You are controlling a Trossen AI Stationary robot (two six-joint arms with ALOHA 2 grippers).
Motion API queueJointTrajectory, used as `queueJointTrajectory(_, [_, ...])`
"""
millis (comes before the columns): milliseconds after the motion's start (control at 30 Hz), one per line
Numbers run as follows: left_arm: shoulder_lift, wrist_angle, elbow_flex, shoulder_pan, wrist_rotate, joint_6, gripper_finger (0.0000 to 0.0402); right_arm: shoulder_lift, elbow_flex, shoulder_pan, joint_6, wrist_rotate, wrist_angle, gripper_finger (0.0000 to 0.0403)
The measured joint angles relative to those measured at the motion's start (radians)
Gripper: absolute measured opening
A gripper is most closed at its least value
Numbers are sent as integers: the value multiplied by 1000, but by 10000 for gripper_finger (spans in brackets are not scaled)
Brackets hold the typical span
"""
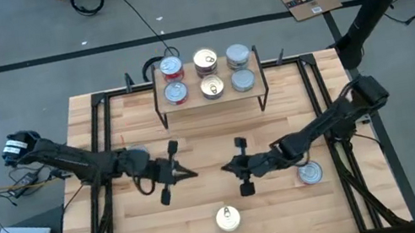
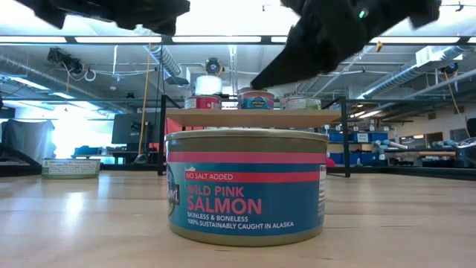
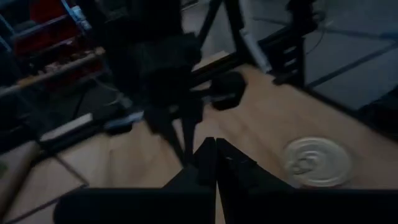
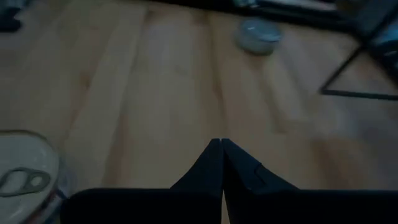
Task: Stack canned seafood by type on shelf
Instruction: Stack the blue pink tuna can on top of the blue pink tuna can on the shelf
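The light-wood shelf (image 1: 195,101) stands at the table's far middle, with several tins (image 1: 206,62) on it in two rows: red-sided on the left, gold-topped in the middle, silver on the right. A gold-topped salmon tin (image 1: 227,217) stands on its base near the front edge. A silver tin (image 1: 311,173) sits beside my right arm. Another tin (image 4: 258,34) shows partly under my left arm. My left gripper (image 1: 193,173) and my right gripper (image 1: 226,167) are both shut on nothing. They face each other tip to tip above the table's middle, a small gap apart.
Black frame rails (image 1: 101,144) run along the table's left and right sides. Bare wood lies between the shelf and the grippers. In the low view the salmon tin (image 2: 247,186) fills the foreground, with the shelf (image 2: 253,117) behind it.
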Motion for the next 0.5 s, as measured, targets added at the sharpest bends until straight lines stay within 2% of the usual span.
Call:
queueJointTrajectory(167, [0, 91, -81, -67, -15, -88, 8, 63, 0, 5, 45, -120, 89, 7])
queueJointTrajectory(367, [1, 111, -140, -158, -136, -106, 8, 40, 0, 43, 84, -125, 94, 7])
queueJointTrajectory(500, [1, 122, -147, -205, -169, -119, 8, 35, 1, 59, 91, -125, 100, 7])
